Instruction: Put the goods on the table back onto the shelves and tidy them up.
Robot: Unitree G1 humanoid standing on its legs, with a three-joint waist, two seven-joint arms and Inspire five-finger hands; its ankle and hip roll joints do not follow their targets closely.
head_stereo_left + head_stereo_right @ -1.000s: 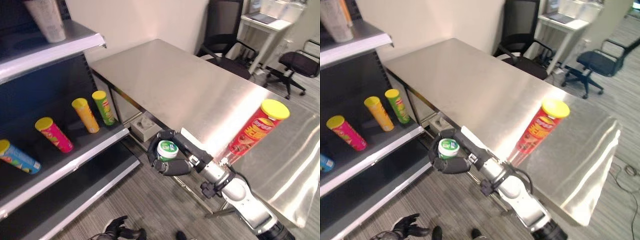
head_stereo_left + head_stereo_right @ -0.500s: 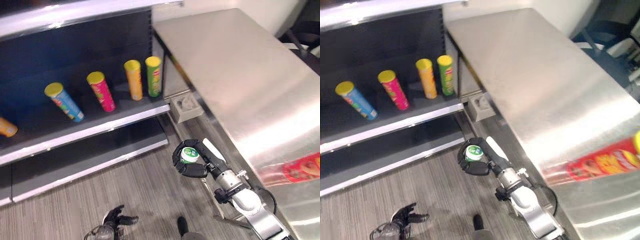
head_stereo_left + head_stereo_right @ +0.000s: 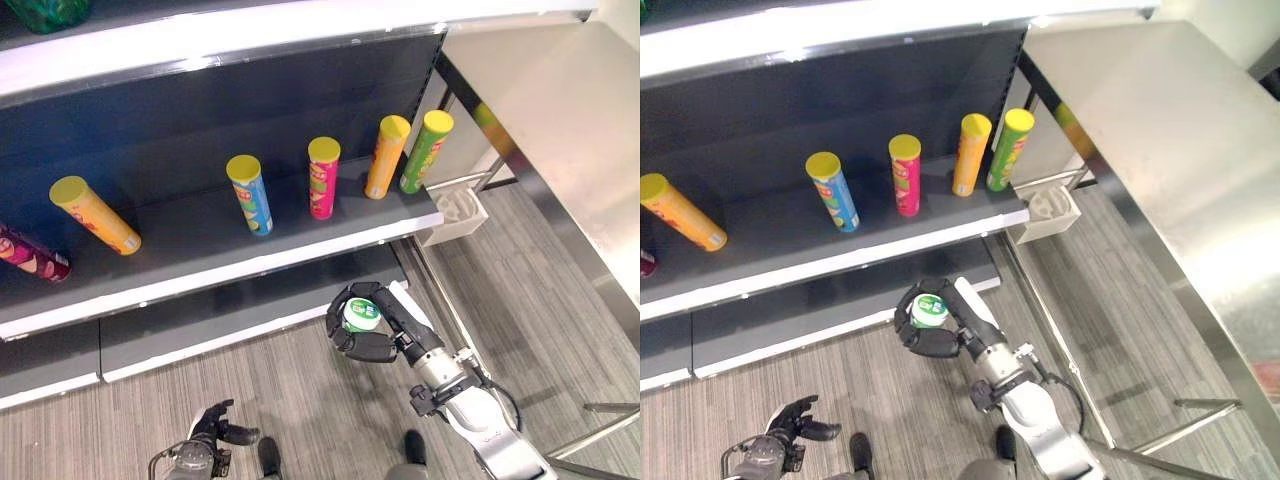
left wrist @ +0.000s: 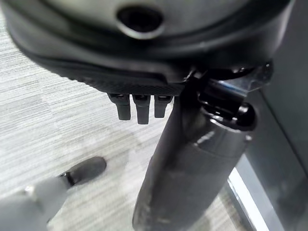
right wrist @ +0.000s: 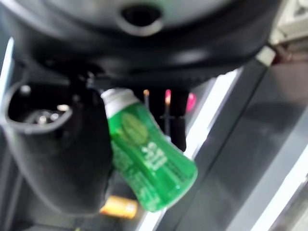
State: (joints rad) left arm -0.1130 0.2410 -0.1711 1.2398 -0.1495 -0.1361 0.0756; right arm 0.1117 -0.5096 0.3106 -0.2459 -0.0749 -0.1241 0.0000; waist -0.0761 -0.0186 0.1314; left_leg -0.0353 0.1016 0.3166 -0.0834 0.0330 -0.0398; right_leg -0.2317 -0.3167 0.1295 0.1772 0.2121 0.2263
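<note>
A small green bottle (image 3: 361,314) with a white cap sits upright in my right hand (image 3: 366,345), whose fingers curl round it. In the right wrist view the green bottle (image 5: 147,154) lies against the palm. The hand hovers over the floor, in front of the lower shelf (image 3: 250,325). Several chip cans stand on the middle shelf (image 3: 280,262), among them a blue one (image 3: 249,194), a pink one (image 3: 322,177), an orange one (image 3: 386,156) and a green one (image 3: 425,151). My left hand (image 3: 214,431) hangs low near the floor with relaxed fingers, holding nothing.
The steel table (image 3: 560,120) stands to the right of the shelves. A white box (image 3: 455,212) lies on the floor between them. A yellow can (image 3: 95,214) and a dark red can (image 3: 30,256) lean further left on the middle shelf.
The camera has swung left, from the table towards the shelves. My right hand keeps its hold on the green bottle. The red can on the table has left the picture.
</note>
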